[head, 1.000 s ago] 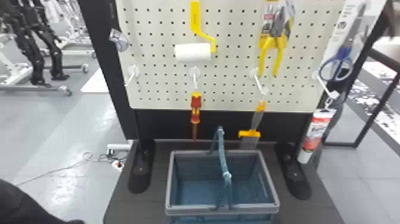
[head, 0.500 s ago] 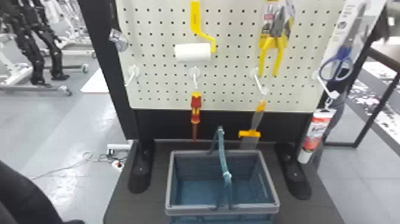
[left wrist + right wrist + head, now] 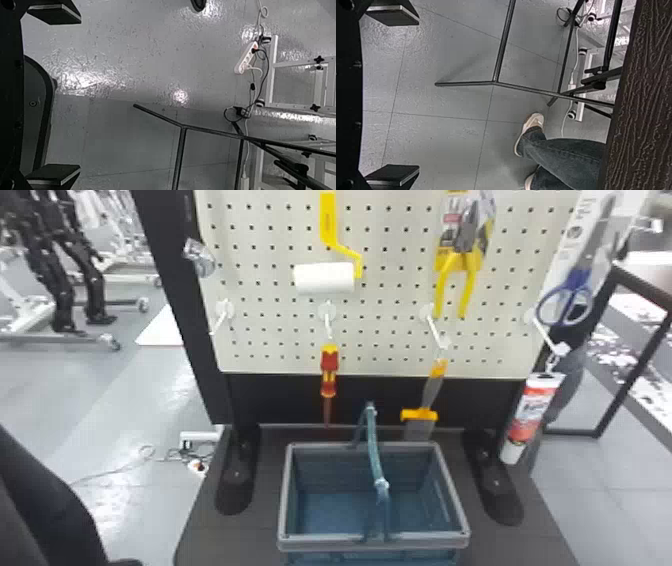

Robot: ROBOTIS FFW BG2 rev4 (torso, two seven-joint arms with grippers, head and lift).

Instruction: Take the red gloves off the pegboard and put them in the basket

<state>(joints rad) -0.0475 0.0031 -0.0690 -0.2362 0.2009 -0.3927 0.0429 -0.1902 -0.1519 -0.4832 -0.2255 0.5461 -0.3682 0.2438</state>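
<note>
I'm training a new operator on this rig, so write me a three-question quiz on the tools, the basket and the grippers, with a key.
1. Multiple choice. Seen in the head view, where does the red-and-yellow screwdriver hang in relation to the white paint roller?
A) Above it
B) To its left
C) Below it

2. True or false? The fingers of the left gripper stand apart.

3. Fill in the colour. Up and to the right of the basket in the head view, the scissors have ____ handles.

Key: 1. C; 2. true; 3. blue
</note>
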